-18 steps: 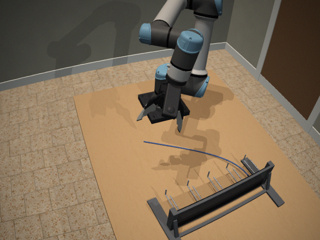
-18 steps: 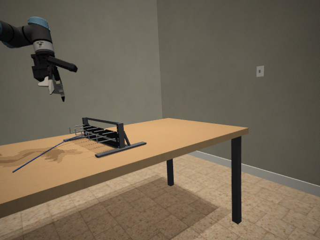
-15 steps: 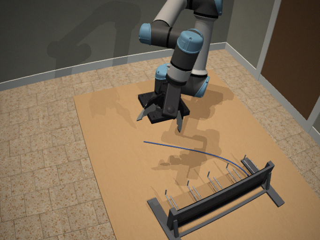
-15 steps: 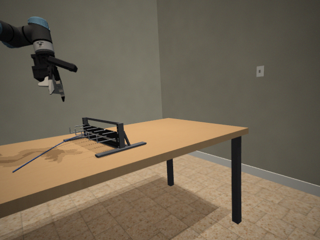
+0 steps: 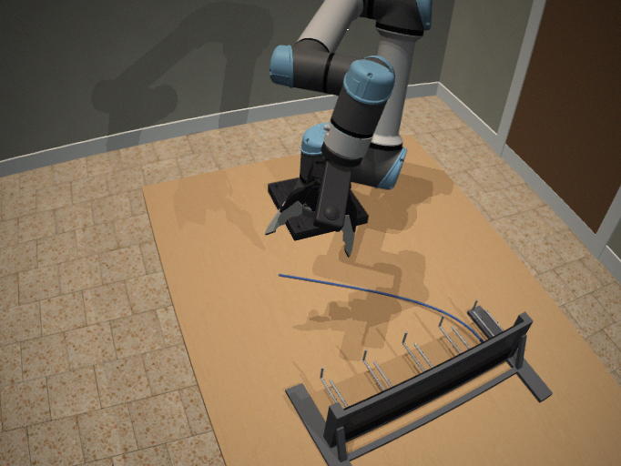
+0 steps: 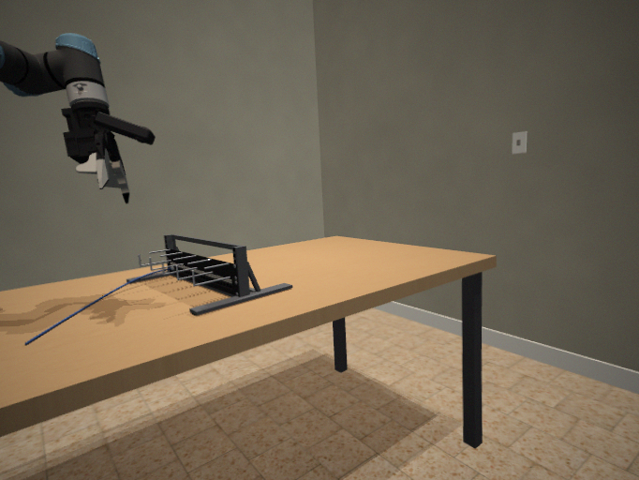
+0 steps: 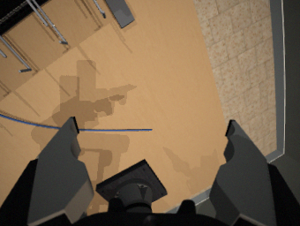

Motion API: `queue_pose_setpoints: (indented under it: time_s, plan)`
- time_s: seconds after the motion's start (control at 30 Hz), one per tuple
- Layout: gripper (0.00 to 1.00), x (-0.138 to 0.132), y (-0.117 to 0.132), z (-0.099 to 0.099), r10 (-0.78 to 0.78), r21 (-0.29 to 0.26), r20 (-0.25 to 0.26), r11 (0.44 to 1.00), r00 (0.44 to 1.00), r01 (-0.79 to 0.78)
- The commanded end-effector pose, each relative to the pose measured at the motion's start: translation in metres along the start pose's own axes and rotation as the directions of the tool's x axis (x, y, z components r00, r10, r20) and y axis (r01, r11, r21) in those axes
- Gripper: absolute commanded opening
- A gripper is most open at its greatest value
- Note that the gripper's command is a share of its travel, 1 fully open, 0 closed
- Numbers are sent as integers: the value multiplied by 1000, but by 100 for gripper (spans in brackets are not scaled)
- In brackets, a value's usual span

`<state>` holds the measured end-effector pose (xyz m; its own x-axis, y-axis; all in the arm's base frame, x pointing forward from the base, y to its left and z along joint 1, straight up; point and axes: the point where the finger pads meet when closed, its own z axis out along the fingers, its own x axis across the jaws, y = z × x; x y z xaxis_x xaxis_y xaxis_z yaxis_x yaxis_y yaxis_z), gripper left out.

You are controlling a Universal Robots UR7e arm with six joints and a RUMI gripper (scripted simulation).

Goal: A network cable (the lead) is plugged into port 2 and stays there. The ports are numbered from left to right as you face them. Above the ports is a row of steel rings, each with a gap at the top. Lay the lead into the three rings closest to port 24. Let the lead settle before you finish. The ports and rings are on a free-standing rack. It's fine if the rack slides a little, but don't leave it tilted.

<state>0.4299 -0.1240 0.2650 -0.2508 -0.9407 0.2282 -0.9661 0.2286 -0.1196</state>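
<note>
Over on the left, pale speckled floor tiles (image 5: 95, 300) run alongside the wooden tabletop (image 5: 200, 280) (image 6: 361, 278) (image 7: 176, 66). Next comes the pincer (image 5: 309, 244) (image 6: 113, 193) (image 7: 152, 119), its two grey fingers spread wide with nothing between them. It hangs well above the tabletop, pointing down, apart from the lead and the rack.

Below it starts the blue lead (image 5: 368, 290) (image 6: 64, 320) (image 7: 115, 130), loose end leftward, bending gently to the right until it meets the rack near its right end. I can't make out the plug or port number from here. None of the lead lies in the three leftmost rings (image 5: 321, 373) (image 6: 194, 277) (image 7: 63, 42), the ones nearest port 24; it crosses in front of the row, on the arm's side.

The dark rack (image 5: 435, 369) (image 6: 241, 271) (image 7: 120, 13) stands upright on its two long feet, set at a slant across the tabletop. Furthest right, there's a brown door (image 5: 566, 100) in the wall.

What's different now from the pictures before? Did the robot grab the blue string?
Nothing visibly changed, and nothing got grabbed. The gripper is still open, and the blue lead and rack stayed put.
</note>
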Motion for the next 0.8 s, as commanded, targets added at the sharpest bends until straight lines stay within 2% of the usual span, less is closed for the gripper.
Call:
queue_pose_setpoints:
  time_s: [0.0, 0.2, 0.43, 0.5, 0.77]
  plan:
    - [100, 0, 0, 0, 1, 1, 0, 1000, 1000, -1]
    - [100, -4, 4, 3, 38, -3, 9, 999, 999, -38]
    - [100, -23, 20, 17, 192, -27, 41, 981, 981, -191]
    - [100, -23, 20, 17, 192, -27, 41, 981, 981, -191]
    - [100, -53, 51, 40, 436, -89, 73, 898, 897, -430]
